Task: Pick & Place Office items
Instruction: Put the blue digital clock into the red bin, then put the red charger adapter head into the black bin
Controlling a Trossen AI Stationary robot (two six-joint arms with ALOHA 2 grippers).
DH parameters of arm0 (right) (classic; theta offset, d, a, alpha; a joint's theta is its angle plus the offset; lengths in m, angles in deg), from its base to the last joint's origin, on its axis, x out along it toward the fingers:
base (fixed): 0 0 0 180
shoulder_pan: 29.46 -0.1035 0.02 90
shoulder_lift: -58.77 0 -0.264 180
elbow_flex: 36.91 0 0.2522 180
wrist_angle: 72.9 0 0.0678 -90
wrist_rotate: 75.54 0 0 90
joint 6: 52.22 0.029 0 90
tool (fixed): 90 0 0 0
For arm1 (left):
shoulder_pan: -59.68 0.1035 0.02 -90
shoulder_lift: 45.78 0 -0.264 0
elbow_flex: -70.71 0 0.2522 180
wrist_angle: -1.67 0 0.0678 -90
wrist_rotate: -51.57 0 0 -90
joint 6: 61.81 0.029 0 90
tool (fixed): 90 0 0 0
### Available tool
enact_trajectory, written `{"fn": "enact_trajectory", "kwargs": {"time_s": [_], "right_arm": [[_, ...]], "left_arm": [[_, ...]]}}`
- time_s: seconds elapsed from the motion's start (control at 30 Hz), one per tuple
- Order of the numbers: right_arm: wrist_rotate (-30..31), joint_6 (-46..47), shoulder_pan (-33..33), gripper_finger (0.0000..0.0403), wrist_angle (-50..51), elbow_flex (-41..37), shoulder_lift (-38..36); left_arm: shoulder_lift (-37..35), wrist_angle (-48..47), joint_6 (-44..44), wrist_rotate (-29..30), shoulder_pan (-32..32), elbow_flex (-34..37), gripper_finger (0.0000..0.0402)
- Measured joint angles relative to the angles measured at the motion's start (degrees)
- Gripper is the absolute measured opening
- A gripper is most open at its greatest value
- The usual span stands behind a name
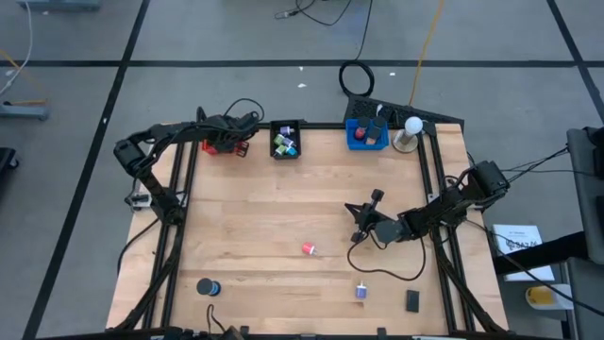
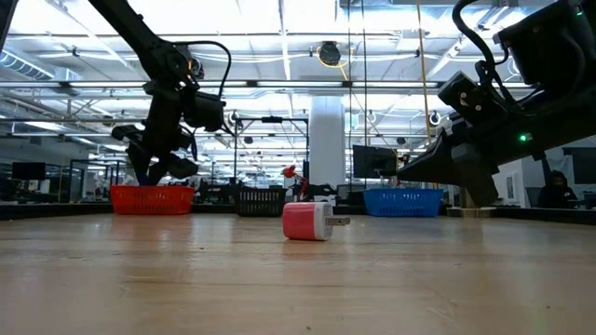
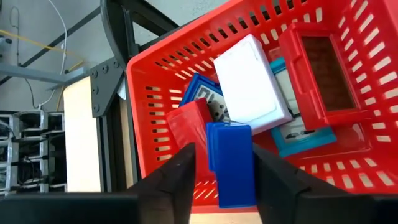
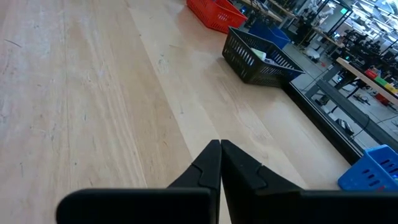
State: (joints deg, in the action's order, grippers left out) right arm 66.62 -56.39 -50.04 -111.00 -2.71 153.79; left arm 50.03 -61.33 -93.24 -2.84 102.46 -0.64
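Left gripper (image 3: 222, 168) fingers stand apart, flat blue block (image 3: 231, 163) between them, over the red basket (image 3: 348, 37) at table's 11 o'clock. Basket holds white, red, teal pieces. Right gripper (image 4: 220, 163) fingers pressed together, empty, right of centre. Red charger (image 2: 307, 221) lies mid-table; black basket (image 1: 286, 140) at 12, blue basket (image 1: 366, 133) at 1.

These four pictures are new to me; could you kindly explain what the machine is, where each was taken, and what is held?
Two dark robot arms work at a wooden table. One picture looks down from above, one level across the tabletop, one from each wrist. The left pincer hangs over the red basket, its fingers standing either side of a blue block above the items already inside. The right pincer is shut and empty above bare wood. A red charger plug lies mid-table.
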Motion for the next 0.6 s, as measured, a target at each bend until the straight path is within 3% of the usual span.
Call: {"fn": "enact_trajectory", "kwargs": {"time_s": [0.23,0.6], "right_arm": [[0.0,0.02,0.0,0.0004,0.05,0.0,0.0],[-0.02,0.02,0.0,0.0004,0.36,0.01,0.0]], "left_arm": [[0.0,0.05,3.03,-0.02,-0.02,-0.23,0.0182],[-3.25,-0.26,4.45,-0.5,-1.82,-5.49,0.0171]]}}
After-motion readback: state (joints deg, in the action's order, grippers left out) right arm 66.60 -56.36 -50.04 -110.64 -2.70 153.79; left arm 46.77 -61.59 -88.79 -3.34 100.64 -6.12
